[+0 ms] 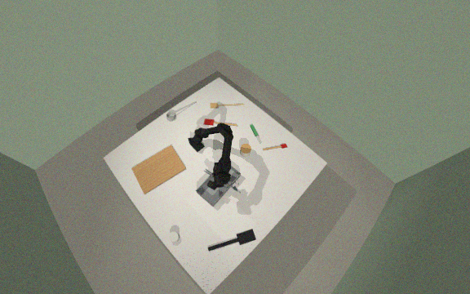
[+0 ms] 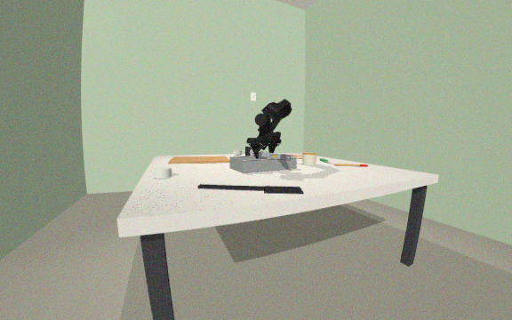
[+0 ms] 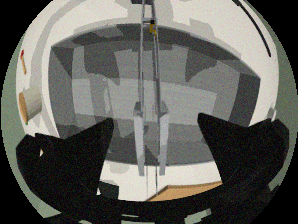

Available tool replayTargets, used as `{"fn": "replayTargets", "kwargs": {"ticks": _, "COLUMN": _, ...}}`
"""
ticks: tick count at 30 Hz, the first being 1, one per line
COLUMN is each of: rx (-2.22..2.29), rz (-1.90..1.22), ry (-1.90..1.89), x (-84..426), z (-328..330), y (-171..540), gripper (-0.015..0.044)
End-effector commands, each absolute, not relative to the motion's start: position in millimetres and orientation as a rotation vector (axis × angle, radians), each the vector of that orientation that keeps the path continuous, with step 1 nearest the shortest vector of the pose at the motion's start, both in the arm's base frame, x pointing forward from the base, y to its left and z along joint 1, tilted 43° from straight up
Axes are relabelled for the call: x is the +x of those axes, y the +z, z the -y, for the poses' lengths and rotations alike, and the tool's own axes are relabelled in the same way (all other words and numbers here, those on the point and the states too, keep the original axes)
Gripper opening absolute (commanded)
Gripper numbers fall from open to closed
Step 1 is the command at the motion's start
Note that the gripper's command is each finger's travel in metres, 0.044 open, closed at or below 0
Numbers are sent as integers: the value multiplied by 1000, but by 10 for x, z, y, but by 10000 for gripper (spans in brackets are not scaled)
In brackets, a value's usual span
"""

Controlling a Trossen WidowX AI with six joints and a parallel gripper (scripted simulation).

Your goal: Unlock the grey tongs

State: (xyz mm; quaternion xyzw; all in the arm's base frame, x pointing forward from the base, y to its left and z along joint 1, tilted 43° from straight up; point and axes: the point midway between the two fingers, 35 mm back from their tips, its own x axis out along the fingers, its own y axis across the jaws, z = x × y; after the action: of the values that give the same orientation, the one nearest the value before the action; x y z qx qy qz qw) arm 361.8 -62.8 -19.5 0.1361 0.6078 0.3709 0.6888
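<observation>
The grey tongs lie across the roasting tin [image 1: 214, 200] [image 2: 256, 166] [image 3: 60, 95]. In the wrist view the tongs [image 3: 139, 142] run from top to bottom, their arms close together. The hinge end with a small yellow part is past the tin's far rim, and broad light grey plates are near the tin's other rim. My gripper [image 3: 156, 119] [image 2: 264, 154] is open and empty, pointing down over the tin, one finger on each side of the tongs and touching neither. In the top view the arm hides most of the tongs. The wooden board [image 1: 158, 169] [image 2: 199, 160] [image 3: 192, 191] lies beside the tin, bearing nothing.
A round jar [image 1: 246, 149] [image 2: 309, 159] [image 3: 31, 106] stands near the tin. A black spatula [image 1: 246, 237] [image 2: 284, 189] and a white cup [image 1: 175, 236] [image 2: 164, 172] are on the near side. A ladle [image 1: 171, 116], a red-headed utensil [image 1: 209, 122] and a green-handled knife [image 1: 254, 130] lie farther back.
</observation>
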Motion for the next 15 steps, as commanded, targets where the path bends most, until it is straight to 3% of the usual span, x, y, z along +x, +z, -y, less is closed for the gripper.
{"fn": "replayTargets", "kwargs": {"ticks": 1, "rx": 310, "rz": -1358, "ry": 828, "x": 3615, "z": 581, "y": -242, "gripper": 440}}
{"fn": "replayTargets", "kwargs": {"ticks": 14, "rx": 312, "rz": -1358, "ry": 830, "x": 3598, "z": 450, "y": -372, "gripper": 440}}
{"fn": "replayTargets", "kwargs": {"ticks": 15, "rx": 306, "rz": -1360, "ry": 832, "x": 3599, "z": 469, "y": -351, "gripper": 414}}
